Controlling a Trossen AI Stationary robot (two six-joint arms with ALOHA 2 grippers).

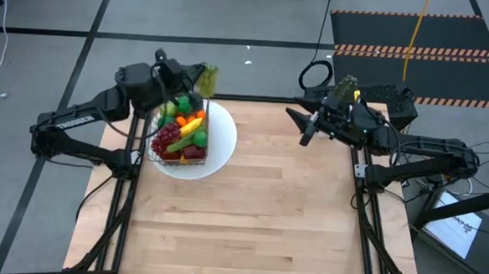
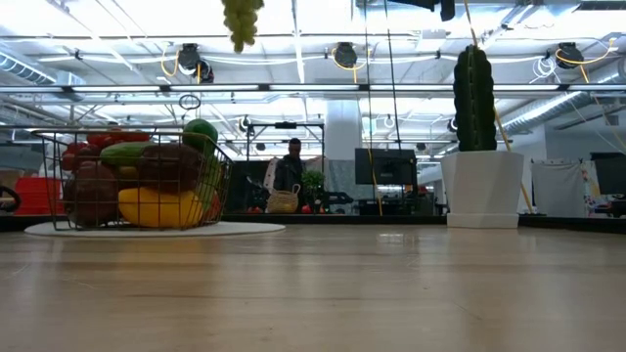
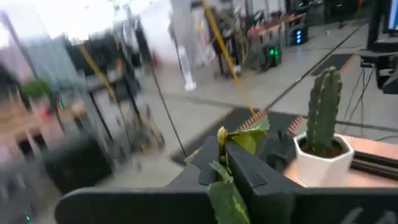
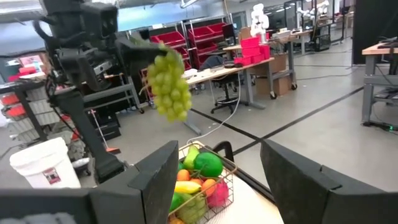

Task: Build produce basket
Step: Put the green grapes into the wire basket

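The wire basket (image 1: 180, 132) stands on a round white plate (image 1: 221, 144) at the table's far left, filled with produce: purple grapes, a banana, oranges and green pieces. My left gripper (image 1: 206, 76) hovers above the basket's far edge, shut on a bunch of green grapes (image 4: 168, 84). In the low view the bunch (image 2: 243, 20) hangs high above the basket (image 2: 137, 181). My right gripper (image 1: 299, 127) is open and holds nothing. It points toward the basket (image 4: 199, 180) from the table's far right. My left gripper pinches the green grapes by the leafy stem end (image 3: 225, 138) between its two fingers. The bunch (image 4: 169, 87) hangs below the fingers, lifted clear above the basket and touching nothing else.
A green cactus (image 1: 343, 88) in a white pot (image 2: 482, 186) stands at the table's far edge beside my right arm. The near half of the wooden table (image 1: 248, 229) is bare. A person (image 2: 290, 171) stands far off in the room behind the table.
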